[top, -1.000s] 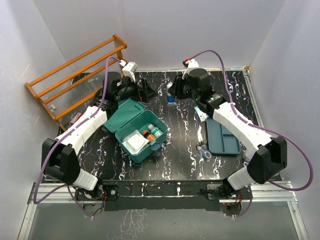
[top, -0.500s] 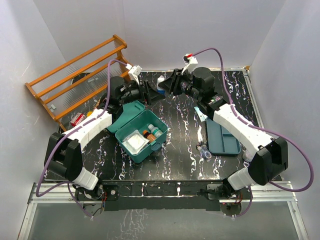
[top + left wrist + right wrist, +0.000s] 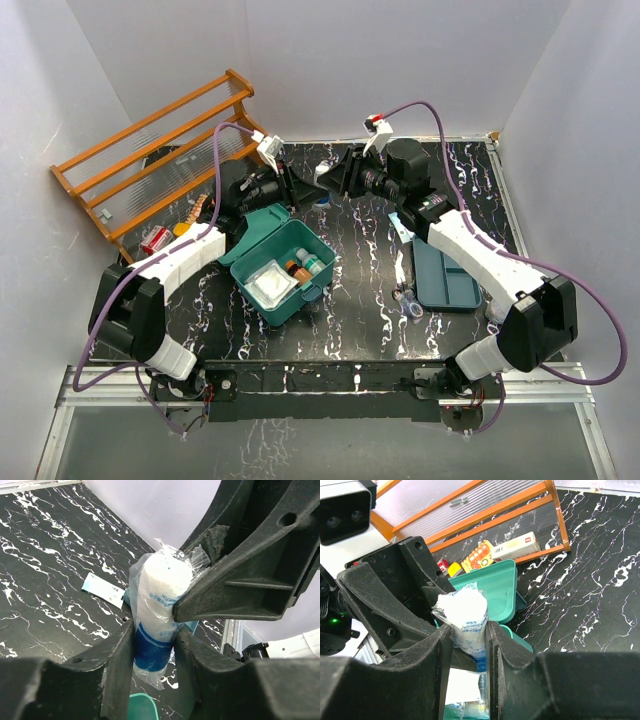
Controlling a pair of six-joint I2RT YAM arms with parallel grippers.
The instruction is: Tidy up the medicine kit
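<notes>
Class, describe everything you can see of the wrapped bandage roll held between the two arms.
The wrapped bandage roll is a white cylinder with blue printing, sealed in crinkled clear plastic. It is off the black marbled table, held in the air. The left tool pinches its blue part, and the right tool grips the white end. Nothing else touches it.

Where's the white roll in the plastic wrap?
In the top view the roll is held over the far middle of the table, pinched between the left fingers and right fingers, just behind the open kit.
</notes>
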